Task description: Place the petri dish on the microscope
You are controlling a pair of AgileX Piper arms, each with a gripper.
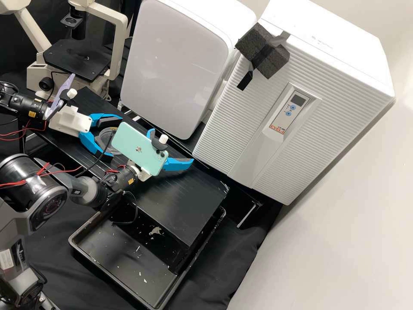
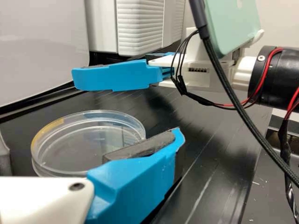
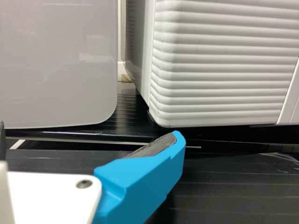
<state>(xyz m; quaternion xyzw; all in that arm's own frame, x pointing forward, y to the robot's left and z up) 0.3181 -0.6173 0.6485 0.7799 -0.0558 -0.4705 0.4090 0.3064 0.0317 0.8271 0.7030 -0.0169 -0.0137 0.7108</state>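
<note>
Grasping seems the current step: left end effector (image 1: 116, 138) spread around the petri dish (image 1: 106, 141); next, close gently and lift; right end effector (image 1: 171, 146) spread too

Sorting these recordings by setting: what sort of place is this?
Probably a laboratory: a microscope, a clear petri dish and a ribbed white appliance with a control panel all point to that.

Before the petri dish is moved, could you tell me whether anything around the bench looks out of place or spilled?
Yes: pale flakes lie scattered in the black tray, like spilled debris. The petri dish has a yellowish patch on its rim; I cannot tell whether stain or label.
</note>
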